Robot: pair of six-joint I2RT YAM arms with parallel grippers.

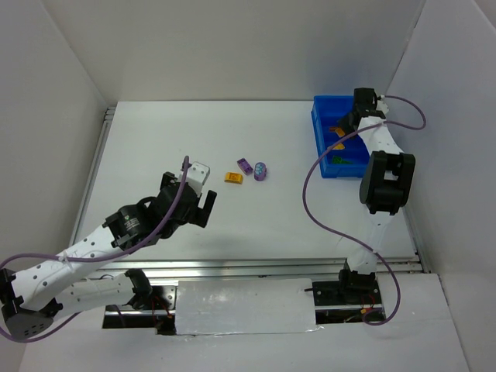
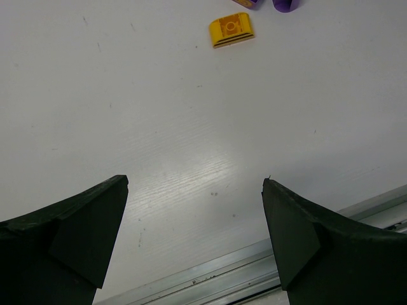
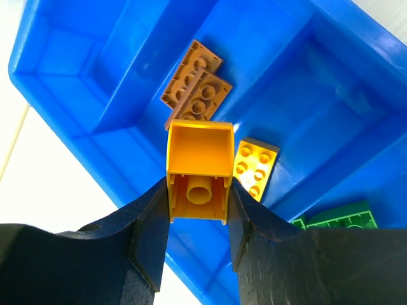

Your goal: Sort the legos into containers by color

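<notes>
My right gripper [image 3: 198,190] is shut on a yellow-orange lego [image 3: 200,165], held over the blue tray of containers [image 3: 82,127]. Below it, one compartment holds brown legos and the next a yellow lego [image 3: 254,167]. A green lego [image 3: 337,216] lies in a third compartment. From above, that gripper [image 1: 346,124] hangs over the tray [image 1: 319,147]. On the table lie an orange lego [image 1: 234,177] and two purple legos [image 1: 245,165] [image 1: 261,170]. My left gripper [image 1: 203,203] is open, a little short of them. Its wrist view shows the orange lego [image 2: 232,30] far ahead of the fingertips.
A metal rail [image 1: 256,267] runs along the table's near edge, also seen as the rail [image 2: 254,273] under the left fingers. White walls enclose the table on three sides. The right arm's purple cable [image 1: 310,201] loops over the table's right part.
</notes>
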